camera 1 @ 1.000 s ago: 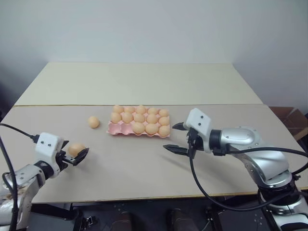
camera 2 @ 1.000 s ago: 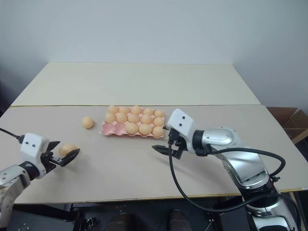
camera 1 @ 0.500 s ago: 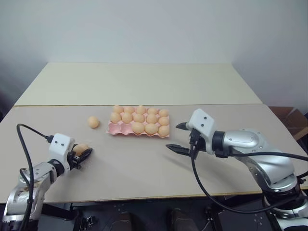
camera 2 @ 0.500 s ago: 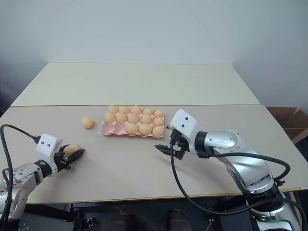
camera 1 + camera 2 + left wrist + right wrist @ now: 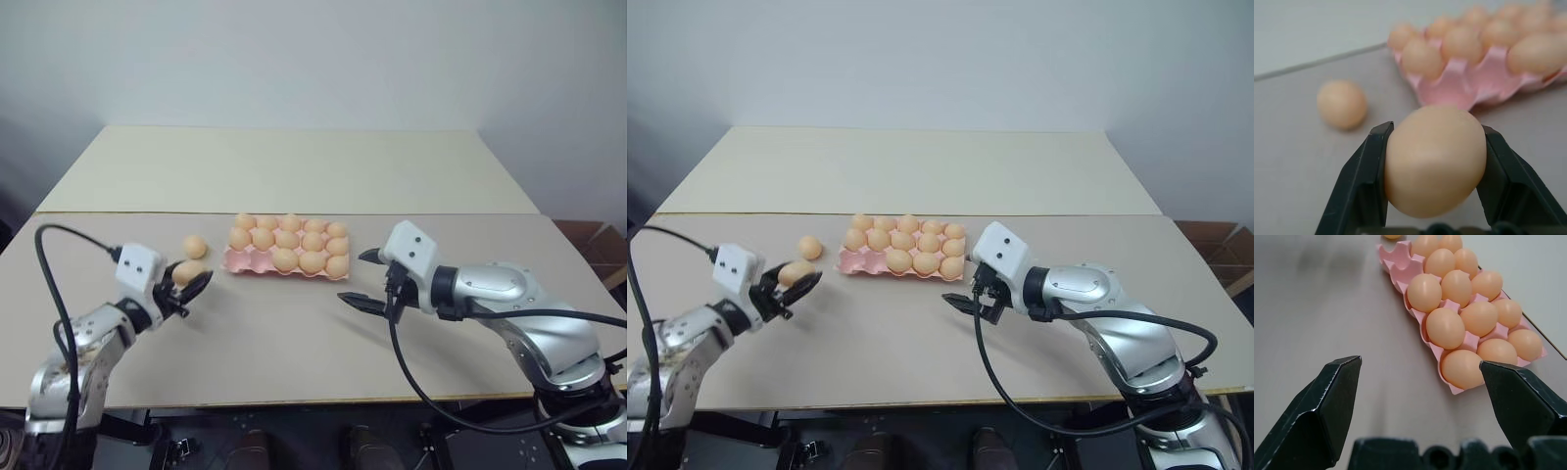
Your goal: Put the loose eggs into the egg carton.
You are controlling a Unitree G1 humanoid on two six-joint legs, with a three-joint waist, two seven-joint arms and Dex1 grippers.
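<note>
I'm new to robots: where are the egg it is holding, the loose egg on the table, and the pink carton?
held egg (image 5: 1434, 159): left wrist view, its middle.
loose egg (image 5: 195, 247): left eye view, its middle.
egg carton (image 5: 241, 260): left eye view, empty front-left cup.

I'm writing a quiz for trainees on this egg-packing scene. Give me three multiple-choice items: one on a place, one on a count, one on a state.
1. Where does the loose egg on the table lie?
A. left of the egg carton
B. right of it
C. inside it

2. How many carton cups are empty?
A. none
B. two
C. five

3. The left tool is:
A. open and empty
B. shut on an egg
C. resting on the carton

Answers:
1 A: it sits just off the carton's left end.
2 B: the two front-left cups show bare pink.
3 B: both fingers press the held egg.
</note>
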